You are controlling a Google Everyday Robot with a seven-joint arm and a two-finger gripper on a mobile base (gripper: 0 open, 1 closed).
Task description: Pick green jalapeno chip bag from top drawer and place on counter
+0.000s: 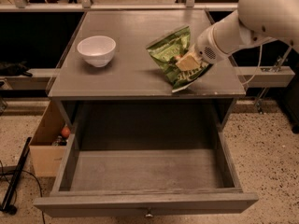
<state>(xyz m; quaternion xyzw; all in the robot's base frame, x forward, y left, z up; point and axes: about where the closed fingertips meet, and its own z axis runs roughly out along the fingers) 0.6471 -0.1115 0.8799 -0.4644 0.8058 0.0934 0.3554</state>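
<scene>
We see the gripper (188,62) over the right side of the bench (126,31), its pale fingers (185,64) opening at the green chip bag (166,54). The bag is tilted, its upper end pointing to the far side and its lower corner reaching down close to the near edge of the bench; we cannot tell whether that corner touches. The white arm (261,13) comes in from the right. A white bowl (96,50) sits upright on the left of the bench, well apart from the bag. Below, the top drawer (140,203) stands pulled out toward us, a small knob (149,213) at the middle of its front. A cardboard box (44,150) stands on the floor, left of the drawer.
</scene>
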